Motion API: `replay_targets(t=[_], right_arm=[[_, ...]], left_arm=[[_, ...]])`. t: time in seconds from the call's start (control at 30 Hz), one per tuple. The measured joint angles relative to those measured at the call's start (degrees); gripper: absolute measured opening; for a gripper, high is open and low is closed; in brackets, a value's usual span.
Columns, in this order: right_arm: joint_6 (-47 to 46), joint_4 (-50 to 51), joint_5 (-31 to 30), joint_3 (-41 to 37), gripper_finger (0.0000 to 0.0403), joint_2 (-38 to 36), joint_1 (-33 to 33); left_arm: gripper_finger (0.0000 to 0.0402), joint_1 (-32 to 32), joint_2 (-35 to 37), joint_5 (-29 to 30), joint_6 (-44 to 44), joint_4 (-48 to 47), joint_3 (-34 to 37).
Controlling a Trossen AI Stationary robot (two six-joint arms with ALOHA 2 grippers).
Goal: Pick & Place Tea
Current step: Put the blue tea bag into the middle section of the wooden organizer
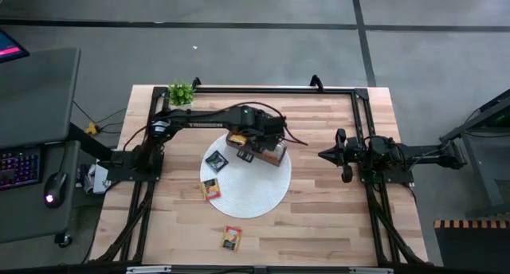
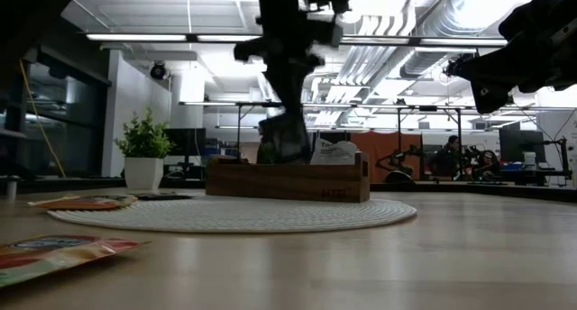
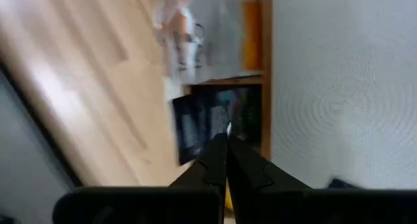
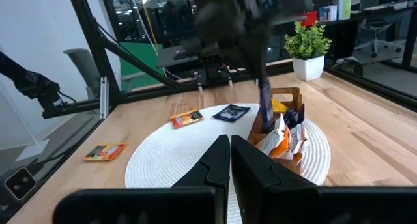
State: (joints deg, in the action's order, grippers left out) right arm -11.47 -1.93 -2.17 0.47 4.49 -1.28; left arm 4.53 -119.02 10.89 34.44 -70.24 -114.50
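A: What is the left end effector doing?

B: It hangs over the box, fingers pressed together, pinching a dark sachet that dangles into a compartment. The low view shows the sachet's bottom edge at the box rim, so I judge this is the drop-in step, held vertical so it slides between the walls.

A: And what's right around it?

B: Below it, the box already holds sachets: white-and-orange ones in the compartment beside the fingers, dark ones under the tips. The box stands on the round white mat. Just beside the box, toward the left arm's base, a dark sachet lies flat on the mat; a little farther, an orange one sits at the mat's edge. Farthest out, another orange sachet lies on the bare table.

A: The arm's pose?

B: The left arm reaches from its base across the table, wrist bent down over the box. The right end effector waits well apart, fingers pressed together on nothing, pointing at the mat.
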Motion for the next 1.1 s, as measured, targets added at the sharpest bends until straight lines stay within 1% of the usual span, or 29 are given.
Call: replay_targets(t=[0.1,0.17,0.27,0.47,0.6,0.77,1.1], right_arm=[[0.0,0.0,0.0,0.0,0.0012,0.0,0.0],[0.0,0.0,0.0,0.0,0.0012,0.0,0.0],[0.0,0.0,0.0,0.0,0.0012,0.0,0.0],[0.0,0.0,0.0,0.0,0.0012,0.0,0.0],[0.0,0.0,0.0,0.0,0.0012,0.0,0.0],[0.0,0.0,0.0,0.0,0.0012,0.0,0.0],[0.0,0.0,0.0,0.0,0.0012,0.0,0.0]], left_arm=[[0.0000,0.1,-0.7,-1.1,-0.2,-1.2,0.4],[0.0000,0.1,-1.2,-0.9,-0.2,0.3,-0.1],[0.0000,0.4,-2.2,-1.1,-0.2,-1.5,0.4],[0.0000,0.4,-3.1,-1.3,-0.2,-1.7,0.2],[0.0000,0.4,-2.9,-0.9,0.1,-2.1,0.2],[0.0000,0.8,-2.9,1.2,1.2,-4.4,0.2],[0.0000,1.1,-2.9,0.3,4.1,-4.6,0.2]])
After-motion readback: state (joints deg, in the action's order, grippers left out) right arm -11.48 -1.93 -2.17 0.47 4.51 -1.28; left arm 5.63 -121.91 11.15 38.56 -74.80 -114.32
